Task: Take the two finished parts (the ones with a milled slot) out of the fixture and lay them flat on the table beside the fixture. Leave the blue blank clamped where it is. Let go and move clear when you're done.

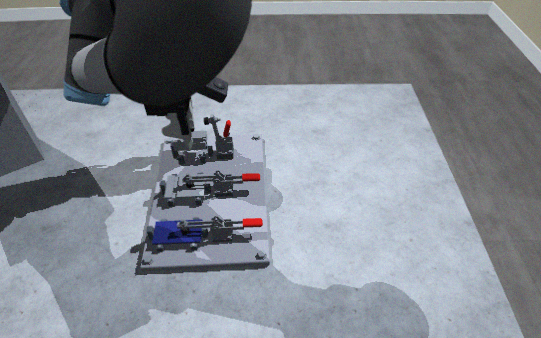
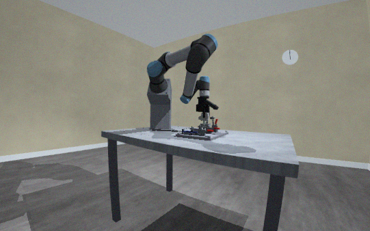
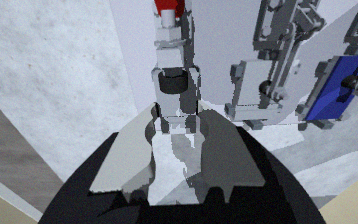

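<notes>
Grey slotted part (image 3: 177, 107) at the fixture's (image 1: 260, 200) 12 o'clock station: my gripper (image 3: 177, 102) pinches it, fingers narrow. Next I lift straight up.

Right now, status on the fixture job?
Gripper shut on grey slotted part at far station, its clamp lever up. Middle clamp and blue blank clamp down. Nothing blocking that I can see.

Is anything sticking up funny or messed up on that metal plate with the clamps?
One clamp handle at the far station stands upright; the two others lie flat. That clamp is open, and the gripper grips a grey part there. Nothing looks spilled or broken.
</notes>
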`<state>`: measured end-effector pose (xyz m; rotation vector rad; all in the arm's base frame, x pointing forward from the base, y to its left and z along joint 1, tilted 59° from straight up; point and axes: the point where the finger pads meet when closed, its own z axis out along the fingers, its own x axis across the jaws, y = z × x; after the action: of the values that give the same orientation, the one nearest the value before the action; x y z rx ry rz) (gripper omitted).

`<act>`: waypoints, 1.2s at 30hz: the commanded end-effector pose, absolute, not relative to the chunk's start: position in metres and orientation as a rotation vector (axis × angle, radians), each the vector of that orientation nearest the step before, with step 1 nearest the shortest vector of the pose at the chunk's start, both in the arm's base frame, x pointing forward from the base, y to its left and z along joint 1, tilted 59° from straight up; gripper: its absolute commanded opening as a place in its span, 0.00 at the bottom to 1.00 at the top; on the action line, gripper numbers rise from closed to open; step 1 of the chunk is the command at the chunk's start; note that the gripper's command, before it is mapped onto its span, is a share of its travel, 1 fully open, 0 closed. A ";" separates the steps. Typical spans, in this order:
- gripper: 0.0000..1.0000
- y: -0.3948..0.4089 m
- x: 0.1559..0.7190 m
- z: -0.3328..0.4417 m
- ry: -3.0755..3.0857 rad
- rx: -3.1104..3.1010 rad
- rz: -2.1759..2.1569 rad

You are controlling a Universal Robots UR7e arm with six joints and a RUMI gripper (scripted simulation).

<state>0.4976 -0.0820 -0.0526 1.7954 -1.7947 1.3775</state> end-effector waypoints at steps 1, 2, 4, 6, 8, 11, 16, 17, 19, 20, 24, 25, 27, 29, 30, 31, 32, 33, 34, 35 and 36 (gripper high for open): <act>0.00 -0.079 0.496 -0.051 -1.795 1.796 1.378; 0.00 -0.079 0.496 -0.050 -1.795 1.796 1.378; 0.00 -0.078 0.496 -0.050 -1.795 1.796 1.378; 0.00 -0.077 0.495 -0.049 -1.795 1.796 1.378; 0.00 -0.077 0.495 -0.049 -1.795 1.796 1.378; 0.00 -0.077 0.495 -0.049 -1.795 1.796 1.378; 0.00 -0.077 0.495 -0.049 -1.795 1.796 1.378; 0.00 -0.077 0.495 -0.049 -1.795 1.796 1.378; 0.00 -0.077 0.495 -0.049 -1.795 1.796 1.378; 0.00 -0.077 0.495 -0.049 -1.795 1.796 1.378; 0.00 -0.075 0.493 -0.048 -1.795 1.796 1.378; 0.00 -0.074 0.492 -0.047 -1.795 1.796 1.378; 0.00 -0.074 0.492 -0.047 -1.795 1.796 1.378; 0.00 -0.072 0.490 -0.046 -1.795 1.796 1.378; 0.00 -0.070 0.489 -0.045 -1.795 1.796 1.378; 0.00 -0.069 0.488 -0.044 -1.795 1.796 1.378; 0.00 -0.068 0.487 -0.043 -1.795 1.796 1.378; 0.00 -0.066 0.485 -0.043 -1.795 1.796 1.378; 0.00 -0.065 0.484 -0.042 -1.795 1.796 1.378; 0.00 -0.063 0.483 -0.041 -1.795 1.796 1.378; 0.00 -0.062 0.481 -0.040 -1.795 1.796 1.378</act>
<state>0.4862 -0.0678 -0.0436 1.7956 -1.7945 1.3779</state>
